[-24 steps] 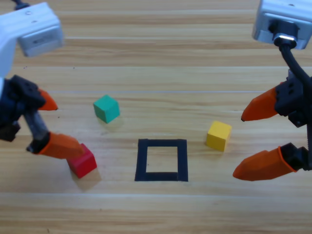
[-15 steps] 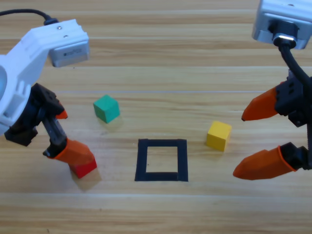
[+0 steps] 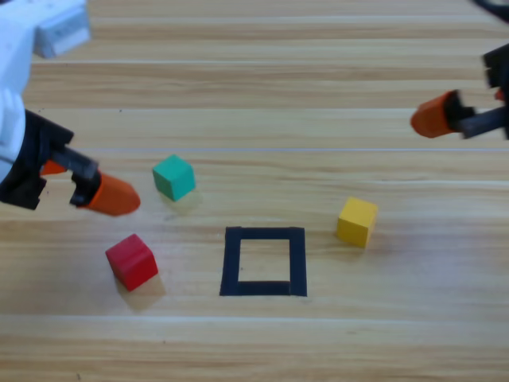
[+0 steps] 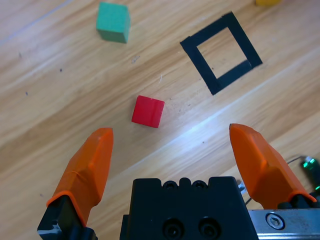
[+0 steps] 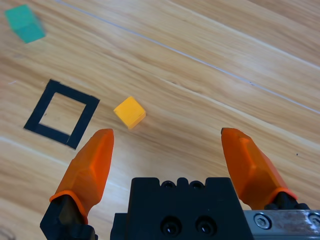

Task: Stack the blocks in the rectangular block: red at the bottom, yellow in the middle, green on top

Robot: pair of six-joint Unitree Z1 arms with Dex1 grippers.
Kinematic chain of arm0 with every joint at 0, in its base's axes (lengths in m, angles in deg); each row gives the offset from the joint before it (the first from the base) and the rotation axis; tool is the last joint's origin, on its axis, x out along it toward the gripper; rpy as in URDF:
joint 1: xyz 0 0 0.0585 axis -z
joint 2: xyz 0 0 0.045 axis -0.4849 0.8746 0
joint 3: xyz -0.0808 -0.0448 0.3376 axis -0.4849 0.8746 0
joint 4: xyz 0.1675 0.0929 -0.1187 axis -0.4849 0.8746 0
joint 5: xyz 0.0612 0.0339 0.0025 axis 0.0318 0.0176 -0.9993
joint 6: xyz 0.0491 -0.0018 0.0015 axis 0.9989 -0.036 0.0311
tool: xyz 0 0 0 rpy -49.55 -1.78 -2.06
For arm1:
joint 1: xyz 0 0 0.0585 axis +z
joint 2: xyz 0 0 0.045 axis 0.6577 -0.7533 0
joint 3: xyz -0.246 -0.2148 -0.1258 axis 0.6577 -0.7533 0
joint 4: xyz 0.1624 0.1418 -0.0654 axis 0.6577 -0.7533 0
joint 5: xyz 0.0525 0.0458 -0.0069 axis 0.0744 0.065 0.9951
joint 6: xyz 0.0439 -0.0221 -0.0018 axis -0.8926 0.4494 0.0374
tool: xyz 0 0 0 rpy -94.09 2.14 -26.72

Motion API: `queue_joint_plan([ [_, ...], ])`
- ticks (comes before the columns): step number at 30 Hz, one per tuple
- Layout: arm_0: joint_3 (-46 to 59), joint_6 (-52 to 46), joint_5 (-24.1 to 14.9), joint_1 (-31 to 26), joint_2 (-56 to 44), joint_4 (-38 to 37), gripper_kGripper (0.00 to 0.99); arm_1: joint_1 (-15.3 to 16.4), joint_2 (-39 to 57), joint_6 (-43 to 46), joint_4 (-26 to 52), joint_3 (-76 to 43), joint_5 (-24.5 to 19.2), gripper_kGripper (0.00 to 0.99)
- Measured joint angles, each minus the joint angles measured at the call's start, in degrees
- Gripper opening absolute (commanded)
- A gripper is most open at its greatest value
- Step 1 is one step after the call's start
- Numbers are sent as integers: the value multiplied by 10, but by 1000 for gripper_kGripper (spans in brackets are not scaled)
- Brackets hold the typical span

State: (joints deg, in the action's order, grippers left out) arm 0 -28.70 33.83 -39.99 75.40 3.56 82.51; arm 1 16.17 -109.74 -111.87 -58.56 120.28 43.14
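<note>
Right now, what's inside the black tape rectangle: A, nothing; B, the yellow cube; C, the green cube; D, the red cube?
A: the black tape rectangle encloses only bare wood, while the red cube, yellow cube and green cube all sit outside it.

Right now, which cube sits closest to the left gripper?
The red cube, straight ahead of the open left gripper; the green cube lies farther off.
</note>
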Motion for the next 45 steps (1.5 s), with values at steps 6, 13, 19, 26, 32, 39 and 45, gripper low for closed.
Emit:
queue_joint_plan([
  [6,2,-157,-2,-36,19,0,990,-1,-75,-155,-14,35,-12,950],
  [13,7,-281,-10,-49,87,14,974,-39,-129,-248,-64,116,78,974],
  [19,4,-366,-11,-51,102,34,974,-77,-210,-298,-65,138,108,986],
  [26,-42,-506,1,-53,146,65,974,-97,-296,-323,-108,216,130,980],
  [32,-81,-593,19,-53,210,81,974,-99,-343,-337,-120,235,149,945],
  [39,-99,-631,21,-54,261,82,971,-101,-352,-366,-120,232,178,919],
  [45,-108,-638,21,-54,298,82,973,-101,-352,-388,-120,215,185,893],
])
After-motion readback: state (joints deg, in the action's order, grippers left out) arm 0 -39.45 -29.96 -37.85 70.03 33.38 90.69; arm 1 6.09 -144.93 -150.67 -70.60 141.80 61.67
